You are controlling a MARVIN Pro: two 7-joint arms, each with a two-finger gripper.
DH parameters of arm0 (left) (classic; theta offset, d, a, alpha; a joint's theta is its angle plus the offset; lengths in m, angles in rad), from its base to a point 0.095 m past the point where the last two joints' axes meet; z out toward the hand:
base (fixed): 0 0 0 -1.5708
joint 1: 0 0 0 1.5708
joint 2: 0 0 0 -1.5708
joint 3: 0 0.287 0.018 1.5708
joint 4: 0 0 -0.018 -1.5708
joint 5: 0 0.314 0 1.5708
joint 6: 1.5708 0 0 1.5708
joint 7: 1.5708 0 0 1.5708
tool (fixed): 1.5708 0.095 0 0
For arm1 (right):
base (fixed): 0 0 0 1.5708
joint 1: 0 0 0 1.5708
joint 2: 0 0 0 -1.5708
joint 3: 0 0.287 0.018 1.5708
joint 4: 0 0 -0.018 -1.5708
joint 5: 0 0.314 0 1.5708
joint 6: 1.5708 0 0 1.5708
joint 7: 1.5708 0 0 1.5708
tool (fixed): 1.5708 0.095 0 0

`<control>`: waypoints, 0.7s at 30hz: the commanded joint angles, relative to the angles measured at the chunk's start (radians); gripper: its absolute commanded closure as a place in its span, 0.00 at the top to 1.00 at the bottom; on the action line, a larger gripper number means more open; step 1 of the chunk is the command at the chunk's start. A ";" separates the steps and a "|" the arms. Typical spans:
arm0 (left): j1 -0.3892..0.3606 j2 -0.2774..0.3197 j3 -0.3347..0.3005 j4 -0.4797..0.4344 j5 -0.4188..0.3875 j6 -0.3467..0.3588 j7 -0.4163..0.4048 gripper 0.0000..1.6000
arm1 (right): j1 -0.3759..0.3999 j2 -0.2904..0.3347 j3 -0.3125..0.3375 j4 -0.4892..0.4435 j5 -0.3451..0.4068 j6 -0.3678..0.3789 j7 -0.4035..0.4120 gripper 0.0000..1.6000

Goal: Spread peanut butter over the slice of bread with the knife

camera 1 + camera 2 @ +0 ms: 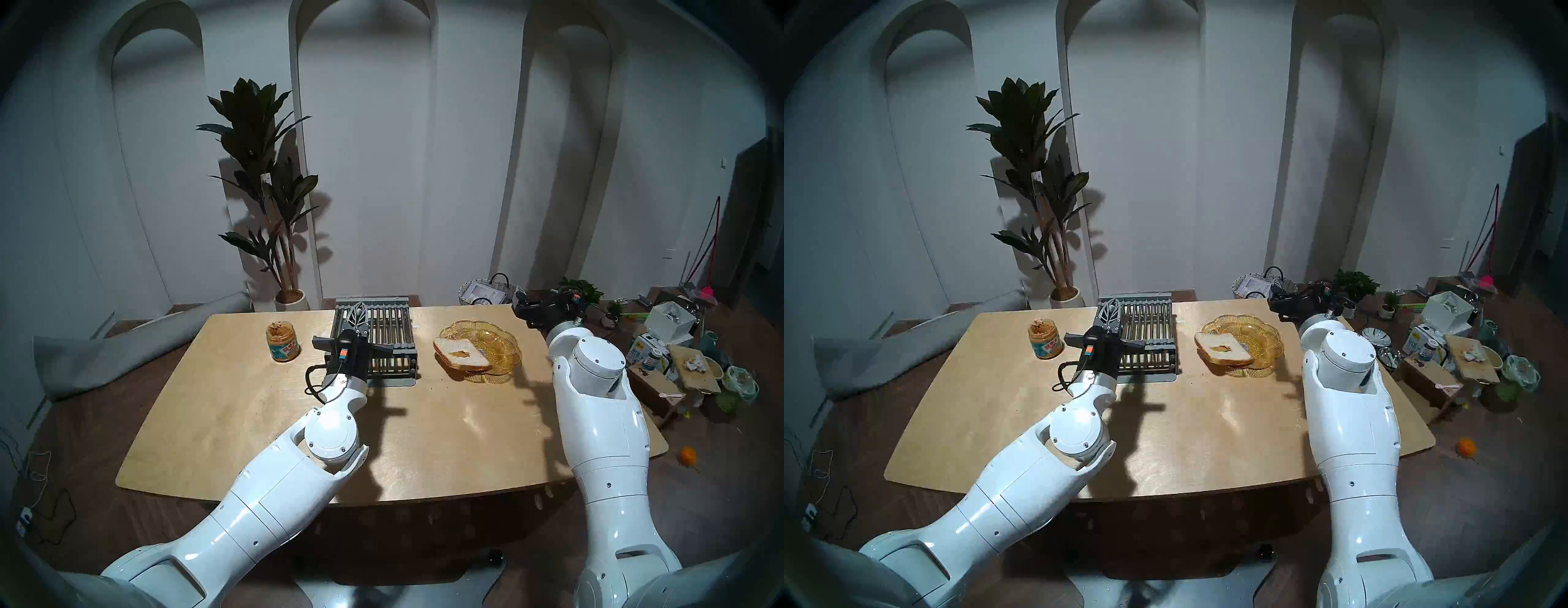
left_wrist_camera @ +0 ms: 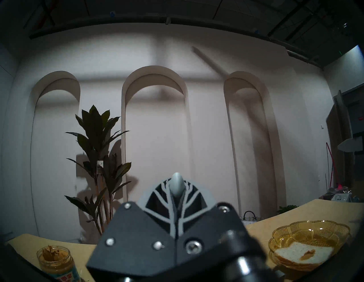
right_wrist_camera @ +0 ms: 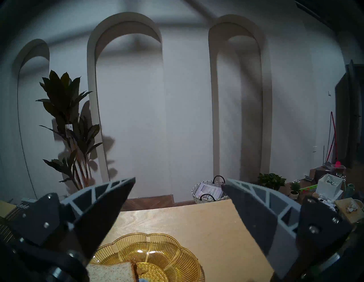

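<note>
White wall with three arched niches behind a light wooden table (image 1: 254,424); potted plant (image 1: 263,191) on the floor at the back left. From my remote seat, left to right: peanut butter in its open jar (image 1: 282,341) stands at the table's left rear. Beside it the left gripper (image 2: 176,194) hangs over the near left corner of the grey barred rack (image 1: 382,335), its fingers pressed together on the knife (image 2: 177,184); I see only the pale grey handle end poking out past the tips, blade hidden. Right of the rack, the slice of bread (image 1: 460,352) lies on the near left part of the amber glass plate (image 1: 496,339), a small brown dab at its middle. Right gripper (image 3: 178,198) hovers just right of the plate, fingers wide apart, holding nothing.
</note>
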 commanded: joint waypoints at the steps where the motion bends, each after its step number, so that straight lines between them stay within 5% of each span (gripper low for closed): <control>1: -0.038 -0.019 -0.010 0.008 -0.006 -0.016 -0.003 0.00 | 0.003 0.001 0.001 -0.032 0.002 -0.012 0.005 1.00; 21: -0.039 -0.068 0.004 0.061 0.017 0.021 0.039 0.00 | 0.008 0.004 0.008 -0.027 0.010 -0.017 0.014 1.00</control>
